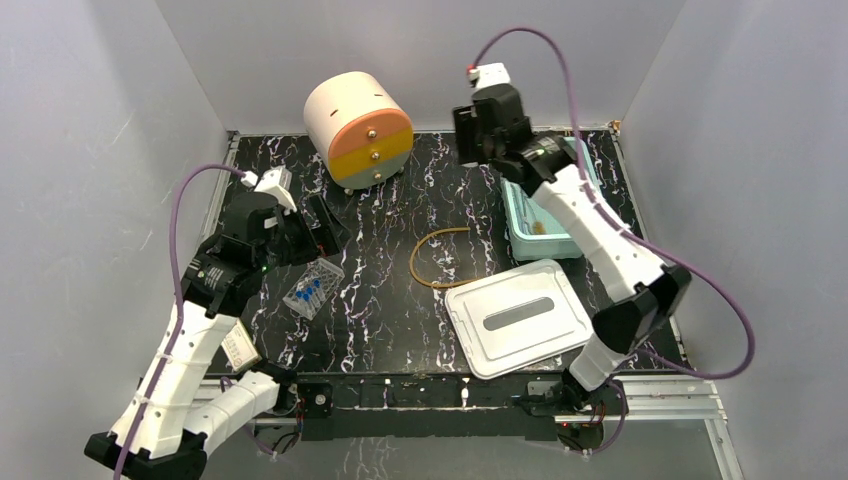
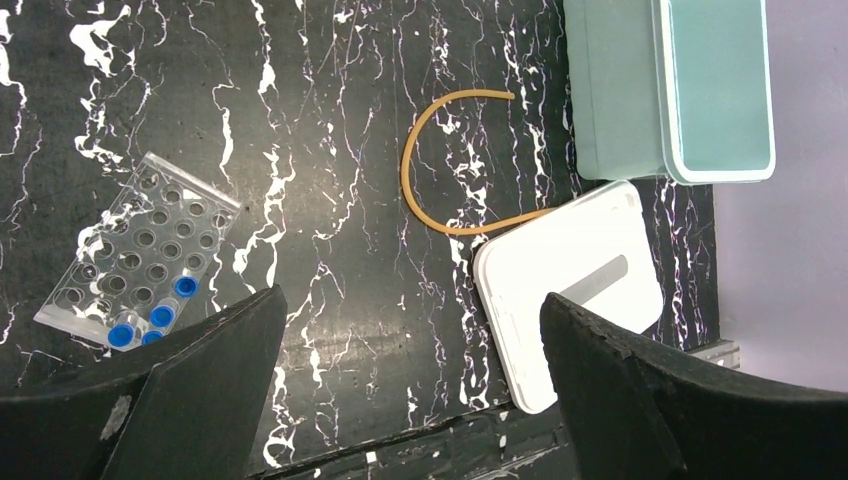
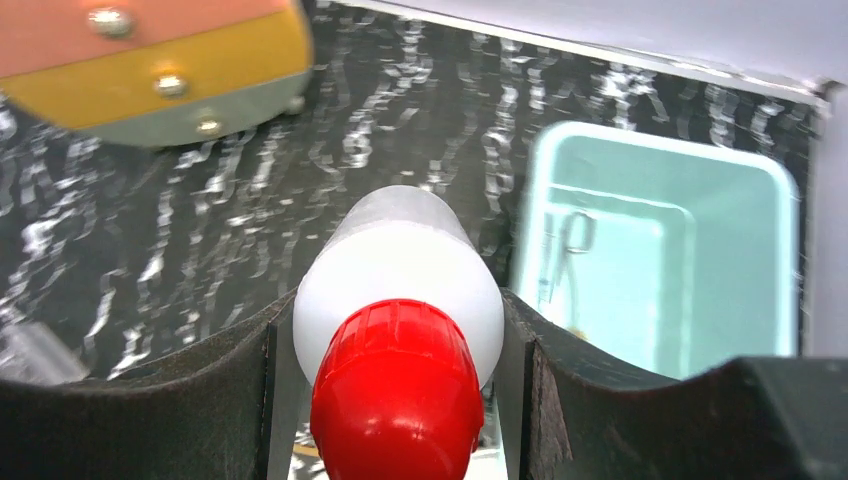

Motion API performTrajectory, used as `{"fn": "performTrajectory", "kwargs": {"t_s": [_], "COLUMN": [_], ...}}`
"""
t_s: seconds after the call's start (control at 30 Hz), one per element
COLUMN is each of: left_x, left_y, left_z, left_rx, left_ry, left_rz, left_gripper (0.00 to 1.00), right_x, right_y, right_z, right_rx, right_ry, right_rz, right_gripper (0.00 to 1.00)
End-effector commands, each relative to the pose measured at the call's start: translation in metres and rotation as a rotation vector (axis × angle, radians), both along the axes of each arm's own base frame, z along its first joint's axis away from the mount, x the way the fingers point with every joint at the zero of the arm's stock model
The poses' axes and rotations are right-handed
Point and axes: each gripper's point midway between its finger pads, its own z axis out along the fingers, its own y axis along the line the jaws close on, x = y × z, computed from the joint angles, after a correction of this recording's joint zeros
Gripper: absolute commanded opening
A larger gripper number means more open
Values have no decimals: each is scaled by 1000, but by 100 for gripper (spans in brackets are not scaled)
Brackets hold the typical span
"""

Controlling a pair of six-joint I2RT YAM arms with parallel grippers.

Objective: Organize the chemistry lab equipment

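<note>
White plastic fills my right wrist view: the squeeze bottle (image 3: 400, 290), red nozzle toward the camera, is clamped by its body between the fingers of the right tool (image 3: 400, 385). It hangs above the far part of the table (image 1: 400, 300), between the drum-shaped drawer unit (image 1: 360, 128) and the open teal bin (image 3: 660, 142), not yet over it. I judge the step in hand is to drop the bottle in that bin, where the test-tube brush (image 3: 565, 255) already lies. I would carry it across over the rim, lower it into the free part beside the brush, and let go only when low. My left tool (image 2: 410, 310) is spread wide and empty above the tube rack (image 2: 140, 240); the tubing loop (image 2: 415, 170) lies beside the white lid (image 2: 570, 300).
</note>
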Motion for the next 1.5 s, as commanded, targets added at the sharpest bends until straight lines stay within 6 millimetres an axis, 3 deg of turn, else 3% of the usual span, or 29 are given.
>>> {"fn": "performTrajectory", "kwargs": {"t_s": [0.0, 0.2, 0.4, 0.67, 0.97, 1.2, 1.47], "left_x": [2, 4, 2, 2, 22, 31, 27], "left_y": [-8, -13, -15, -24, -34, -44, -42], "left_z": [0, 0, -5, -13, -29, -38, -42], "left_rx": [-21, -44, -60, -100, -94, -90, -84], "left_ry": [5, 7, 22, 59, 74, 120, 126], "left_rz": [-32, -39, -40, -54, -74, -103, -104], "left_gripper": [98, 98, 98, 98, 98, 98, 98], "right_x": [10, 16, 35, 85, 128, 140, 142], "right_y": [-81, -169, -212, -229, -241, -244, -240], "right_z": [29, 3, -38, -108, -155, -191, -219], "right_rx": [2, -9, 10, 1, 2, -13, -29], "right_ry": [-107, -58, 18, 137, 222, 291, 399], "right_rz": [-165, -320, -385, -392, -410, -420, -390], "right_gripper": [52, 52, 52, 52, 53, 53, 58]}}
